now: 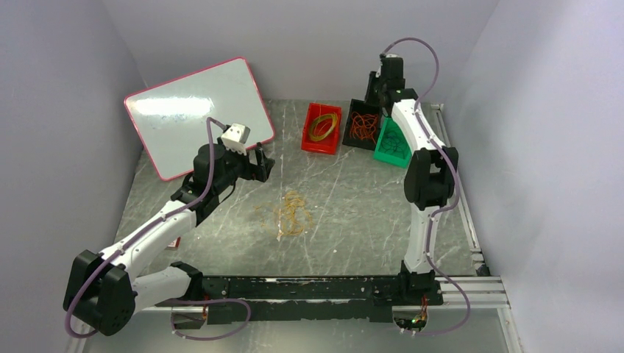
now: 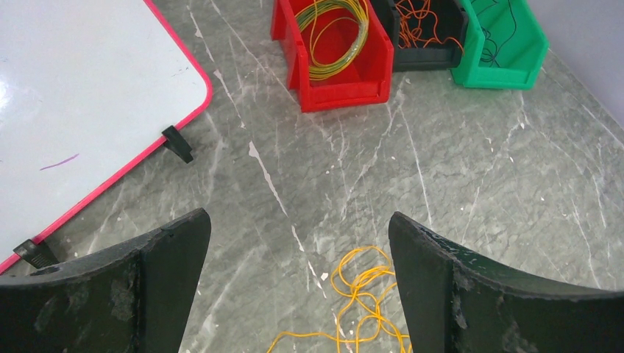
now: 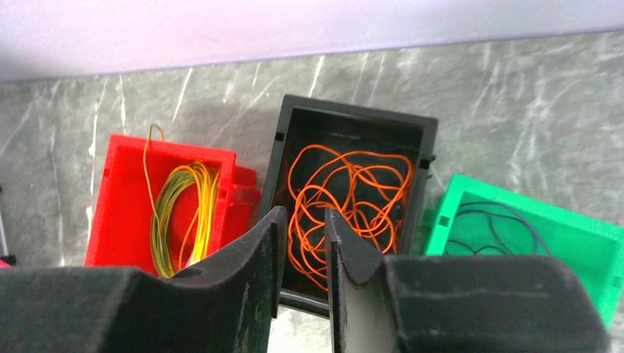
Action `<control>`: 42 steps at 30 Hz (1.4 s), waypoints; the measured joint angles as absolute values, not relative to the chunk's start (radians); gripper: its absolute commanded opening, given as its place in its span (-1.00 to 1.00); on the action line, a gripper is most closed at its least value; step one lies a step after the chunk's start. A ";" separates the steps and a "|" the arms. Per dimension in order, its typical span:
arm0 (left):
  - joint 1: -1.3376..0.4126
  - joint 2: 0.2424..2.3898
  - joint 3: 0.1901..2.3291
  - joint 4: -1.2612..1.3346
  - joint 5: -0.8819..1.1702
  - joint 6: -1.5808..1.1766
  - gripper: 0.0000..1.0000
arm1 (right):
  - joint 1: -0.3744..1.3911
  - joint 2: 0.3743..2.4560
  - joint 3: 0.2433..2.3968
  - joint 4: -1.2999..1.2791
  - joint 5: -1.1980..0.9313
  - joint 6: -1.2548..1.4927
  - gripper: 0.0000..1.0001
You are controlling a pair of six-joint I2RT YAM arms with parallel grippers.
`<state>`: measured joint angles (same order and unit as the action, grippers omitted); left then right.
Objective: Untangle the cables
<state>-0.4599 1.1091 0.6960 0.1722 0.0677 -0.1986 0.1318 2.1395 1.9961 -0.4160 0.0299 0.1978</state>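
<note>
Lying loose near the middle of the surface [image 1: 368, 213]: yellow tangle [image 1: 288, 215], thin overlapping loops, one heap, unsorted.
Sorted stock along the far edge: yellow-green coil [image 1: 324, 126] in the red bin [image 1: 320, 148]; orange cables [image 1: 363, 126] in the black bin [image 1: 358, 103]; dark cables [image 1: 395, 140] in the green bin [image 1: 386, 157]. A white board [image 1: 195, 110] is propped at the far left corner.

Step in hand, as judged: a release over the black bin, with the yellow tangle to be picked next.
Handling: the right jaws should be lifted straight up only once no wire is seen caught between them, so that nothing is dragged over the rim. From the tangle, a single outer loop should be pinched at its edge, not the whole heap, and drawn off slowly while the rest is left flat.

Position relative to jaws: the left jaws, spread wide and empty, are held above the surface on the far left side of the yellow tangle. In the wrist view its far loops show low between them, with no contact. The right jaws, parted by a narrow gap with nothing seen pinched, hang over the black bin at the far edge, well apart from the tangle.
</note>
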 measured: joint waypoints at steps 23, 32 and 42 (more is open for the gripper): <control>-0.460 1.177 0.833 -0.039 0.035 -0.244 1.00 | 0.168 2.209 1.856 -0.447 0.065 0.197 -0.30; -0.460 1.140 0.845 -0.075 -0.019 -0.240 1.00 | 0.382 1.776 1.428 -0.357 0.052 0.219 -0.14; -0.460 1.118 0.845 -0.101 -0.026 -0.236 0.99 | 0.500 1.488 1.064 -0.280 -0.281 0.332 0.27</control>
